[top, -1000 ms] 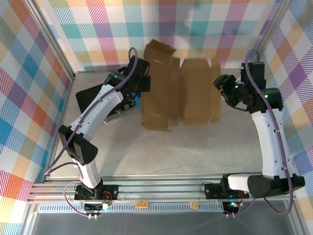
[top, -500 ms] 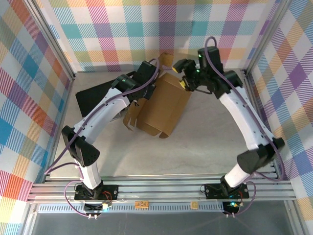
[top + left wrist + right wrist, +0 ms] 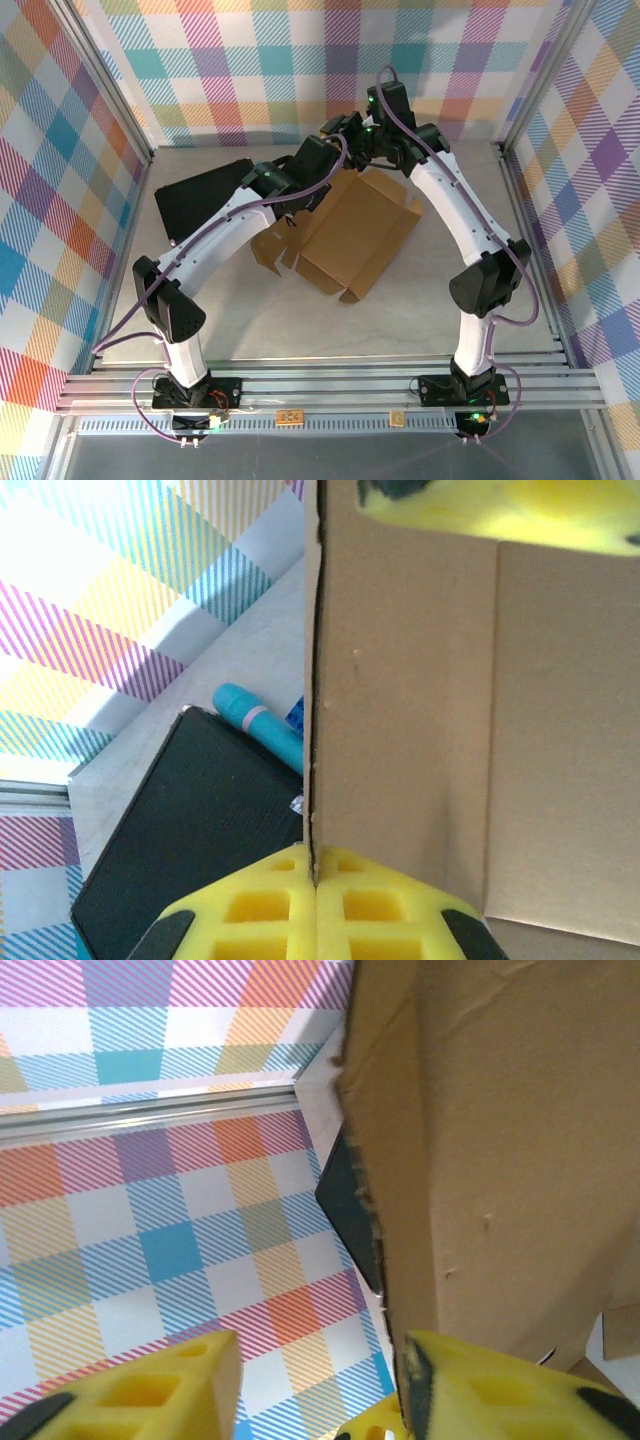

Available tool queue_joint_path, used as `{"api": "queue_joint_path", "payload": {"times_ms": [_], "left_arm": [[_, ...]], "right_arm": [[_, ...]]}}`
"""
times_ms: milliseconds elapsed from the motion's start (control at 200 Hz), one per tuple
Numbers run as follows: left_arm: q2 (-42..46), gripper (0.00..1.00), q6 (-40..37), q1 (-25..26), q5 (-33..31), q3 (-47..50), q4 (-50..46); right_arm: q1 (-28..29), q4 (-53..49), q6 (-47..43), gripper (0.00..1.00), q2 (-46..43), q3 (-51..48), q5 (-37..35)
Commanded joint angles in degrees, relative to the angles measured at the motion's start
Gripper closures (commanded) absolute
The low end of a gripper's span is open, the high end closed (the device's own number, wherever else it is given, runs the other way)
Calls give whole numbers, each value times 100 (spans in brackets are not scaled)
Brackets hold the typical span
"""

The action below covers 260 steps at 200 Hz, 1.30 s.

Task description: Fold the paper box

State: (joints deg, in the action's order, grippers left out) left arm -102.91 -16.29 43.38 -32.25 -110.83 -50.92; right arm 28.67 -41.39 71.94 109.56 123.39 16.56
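Note:
The paper box (image 3: 352, 232) is brown corrugated cardboard, partly folded, lying slanted on the table with its far edge lifted. My left gripper (image 3: 322, 162) holds that far edge. In the left wrist view its yellow pads (image 3: 270, 910) are shut on the thin cardboard edge (image 3: 312, 730), and the panel (image 3: 470, 710) spreads to the right. My right gripper (image 3: 346, 128) hovers just behind the box's far corner. In the right wrist view its fingers (image 3: 150, 1392) stand wide apart around an open gap (image 3: 320, 1380), and the cardboard (image 3: 500, 1150) lies against the right finger.
A black rectangular case (image 3: 195, 195) lies at the back left, seen under the box edge in the left wrist view (image 3: 190, 830). A teal cylinder (image 3: 250, 715) rests beside it. Plaid walls (image 3: 300, 60) close in just behind both grippers.
The box hung flat and spread out near the back wall; now it is folded over and lowered. The right arm swung from the right side to the back centre. The left gripper stayed roughly in place.

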Motion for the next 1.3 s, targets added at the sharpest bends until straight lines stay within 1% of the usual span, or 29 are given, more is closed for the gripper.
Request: {"api": "queue_joint_path", "payload": {"times_ms": [0,70,185,250,320,380,400,495,525,630,725,785,790,820,825,855,880,900,925,970,985,1040,1070,1100,1135,1185,1215,1250,1295], "left_arm": [[119,100,-172,116,-38,-1,240],[151,100,-180,122,-40,28,277],[248,100,-233,137,-78,139,380],[274,100,-260,137,-114,179,399],[290,100,-278,140,-109,227,407],[309,100,-278,146,-110,262,411],[307,100,-278,153,-115,271,415],[329,100,-278,169,-115,280,429],[333,100,-286,175,-123,281,437],[377,100,-313,230,-174,298,495],[405,100,-280,265,-209,310,521],[445,100,-55,307,-340,289,548],[446,98,-17,310,-355,280,548],[466,80,290,325,-390,177,478],[466,79,358,323,-393,150,456],[475,53,852,320,-405,-64,283],[453,38,1358,313,-405,-314,55],[442,29,1834,302,-382,-559,-179],[403,24,2535,272,-287,-898,-531],[382,23,3985,117,165,-1401,-1123],[390,23,4487,39,443,-1488,-1263],[564,23,6259,-223,1385,-1388,-1410],[749,24,7080,-310,1869,-985,-1131],[1001,24,7687,-365,2290,-447,-522],[1331,25,8370,-382,2538,214,244],[1738,29,9189,-389,2562,1059,1186],[1871,31,9515,-435,2590,1380,1527],[1915,34,9734,-524,2647,1451,1459],[1887,34,9670,-643,2619,1306,1059]], "right_arm": [[-2,-163,-107,69,118,194,115],[-26,-188,-129,80,118,130,76],[-127,-210,-103,83,145,34,194],[-167,-212,-110,79,128,1,199],[-197,-186,-105,68,135,-8,207],[-209,-168,-78,67,170,1,231],[-212,-168,-71,69,186,11,241],[-230,-191,-29,90,224,24,228],[-230,-206,-23,93,223,18,202],[-256,-287,-36,100,160,-5,97],[-312,-161,-27,100,59,-144,90],[-358,50,-1,100,-38,-310,119],[-360,73,1,100,-48,-317,119],[-385,199,33,100,-101,-417,126],[-391,217,36,100,-110,-424,127],[-421,337,65,100,-162,-533,128],[-448,442,103,100,-211,-619,141],[-480,568,141,100,-244,-698,153],[-520,695,200,100,-294,-795,186],[-591,934,336,100,-374,-998,237],[-617,1032,397,100,-403,-1076,261],[-700,1499,649,100,-527,-1433,312],[-738,1704,808,100,-591,-1614,321],[-778,1940,955,100,-646,-1799,330],[-816,2156,1114,100,-700,-1982,339],[-853,2302,1237,100,-751,-2134,324],[-885,2300,1249,100,-760,-2160,315],[-903,2193,1191,100,-746,-2126,321],[-920,1977,1071,100,-703,-2032,339]]}}
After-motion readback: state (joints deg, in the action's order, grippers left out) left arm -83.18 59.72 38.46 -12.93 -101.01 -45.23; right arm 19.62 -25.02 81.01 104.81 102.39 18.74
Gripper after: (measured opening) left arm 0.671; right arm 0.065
